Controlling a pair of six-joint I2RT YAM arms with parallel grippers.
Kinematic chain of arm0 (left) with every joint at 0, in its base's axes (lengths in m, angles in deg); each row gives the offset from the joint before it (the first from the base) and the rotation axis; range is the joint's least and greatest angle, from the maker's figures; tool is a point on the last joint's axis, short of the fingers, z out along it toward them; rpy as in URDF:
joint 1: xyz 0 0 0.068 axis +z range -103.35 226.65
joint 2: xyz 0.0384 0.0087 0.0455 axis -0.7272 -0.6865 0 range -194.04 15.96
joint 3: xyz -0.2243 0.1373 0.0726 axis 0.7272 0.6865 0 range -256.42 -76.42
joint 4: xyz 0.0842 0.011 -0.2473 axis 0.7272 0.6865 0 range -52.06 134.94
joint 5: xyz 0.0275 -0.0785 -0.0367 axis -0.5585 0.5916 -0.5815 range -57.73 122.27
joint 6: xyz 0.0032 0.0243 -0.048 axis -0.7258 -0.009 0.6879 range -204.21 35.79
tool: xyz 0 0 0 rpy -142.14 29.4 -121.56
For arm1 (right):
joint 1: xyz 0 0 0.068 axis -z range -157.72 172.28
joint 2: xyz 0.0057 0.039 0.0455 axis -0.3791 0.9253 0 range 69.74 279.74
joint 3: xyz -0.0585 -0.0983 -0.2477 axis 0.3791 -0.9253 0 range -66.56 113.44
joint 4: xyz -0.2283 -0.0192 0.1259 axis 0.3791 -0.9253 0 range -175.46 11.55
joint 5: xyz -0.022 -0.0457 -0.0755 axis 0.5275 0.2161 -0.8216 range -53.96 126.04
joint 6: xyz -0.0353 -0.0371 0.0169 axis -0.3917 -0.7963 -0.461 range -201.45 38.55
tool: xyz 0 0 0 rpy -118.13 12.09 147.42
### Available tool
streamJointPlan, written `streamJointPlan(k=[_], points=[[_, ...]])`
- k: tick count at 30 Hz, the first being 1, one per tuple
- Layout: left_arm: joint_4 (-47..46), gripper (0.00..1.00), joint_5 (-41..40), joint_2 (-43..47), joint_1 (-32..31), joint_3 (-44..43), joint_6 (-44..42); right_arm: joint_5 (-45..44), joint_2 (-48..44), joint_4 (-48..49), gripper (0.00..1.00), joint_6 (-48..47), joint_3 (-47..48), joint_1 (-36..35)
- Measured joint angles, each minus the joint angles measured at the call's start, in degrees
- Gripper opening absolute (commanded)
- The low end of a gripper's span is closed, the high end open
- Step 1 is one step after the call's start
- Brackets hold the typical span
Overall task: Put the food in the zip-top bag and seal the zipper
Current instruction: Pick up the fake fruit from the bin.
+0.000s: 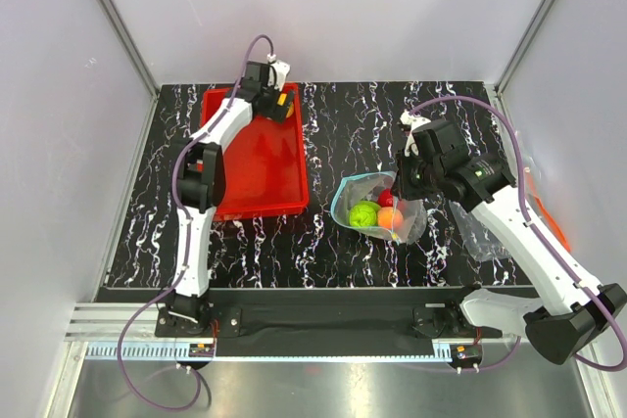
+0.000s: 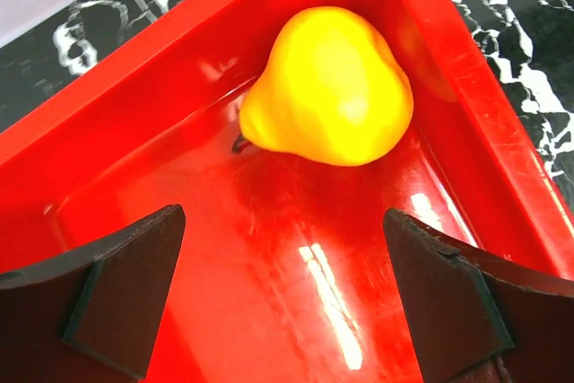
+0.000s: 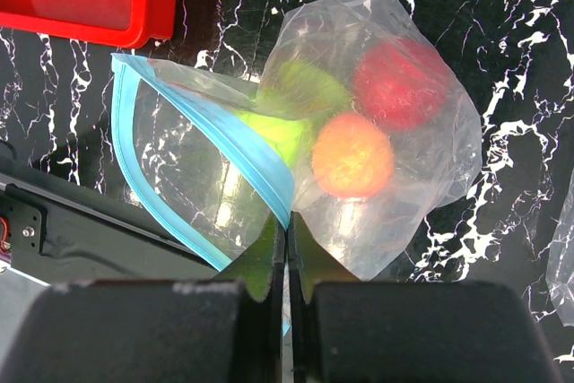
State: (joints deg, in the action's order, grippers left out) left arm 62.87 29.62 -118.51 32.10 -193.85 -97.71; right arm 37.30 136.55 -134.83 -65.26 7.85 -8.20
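pear, yellow, last of the food outside the pouch, lies on its side in a far corner of the red tray, close to both walls. left tool hangs just short of it, fingers wide apart, nothing between them, pear centred ahead of the gap. looks like a line-up for a grab. the corner walls will likely crowd one finger, so the approach needs care.

right tool has its jaws pressed together, clamped on the zip-top bag at the end of the mouth edge, right where the light-blue zipper runs out. the pinch there seems meant to hold the mouth up and gaping. the blue strip bows out in a loop, clearly unsealed, opening toward the tray side. the pouch rests on the black marbled surface, between tray and right arm, near the tray but apart from it.

inside the bag: red apple, pinkish-orange peach, two green pieces, all bunched at the closed end and touching each other, leaving the mouth half empty. room for the pear there, i'd say.

a second clear plastic sheet with an orange-red strip lies under the right arm at the surface's right edge, not part of this.

task judged mostly along: four in, one to go, sealing not yet started.
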Motion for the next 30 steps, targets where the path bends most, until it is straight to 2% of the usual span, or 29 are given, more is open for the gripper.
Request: streamJointPlan(k=[7, 14, 18, 24, 30], points=[[-2.3, 0.99, 13.4, -3.9, 3.4, -2.1, -2.6, 1.1, 0.0, 0.0, 0.0, -0.4, -0.1, 0.0], [-4.3, 0.99, 18.0, -6.9, 2.4, -4.0, -6.7, 1.4, 0.0, -0.1, 0.0, -0.6, -0.1, 0.0], [-5.0, 0.99, 19.0, -8.1, 1.9, -6.5, -9.3, 1.4, 0.0, -0.1, 0.0, -0.6, -0.1, 0.0], [-3.5, 0.99, 17.8, -12.4, 1.7, -15.4, -14.0, 1.4, 0.0, -0.2, 0.0, -1.0, -0.1, 0.0], [1.7, 0.89, 15.3, -14.5, 1.1, -18.1, -20.2, 1.3, -0.4, -1.1, 0.0, -1.0, -0.1, 0.0]])
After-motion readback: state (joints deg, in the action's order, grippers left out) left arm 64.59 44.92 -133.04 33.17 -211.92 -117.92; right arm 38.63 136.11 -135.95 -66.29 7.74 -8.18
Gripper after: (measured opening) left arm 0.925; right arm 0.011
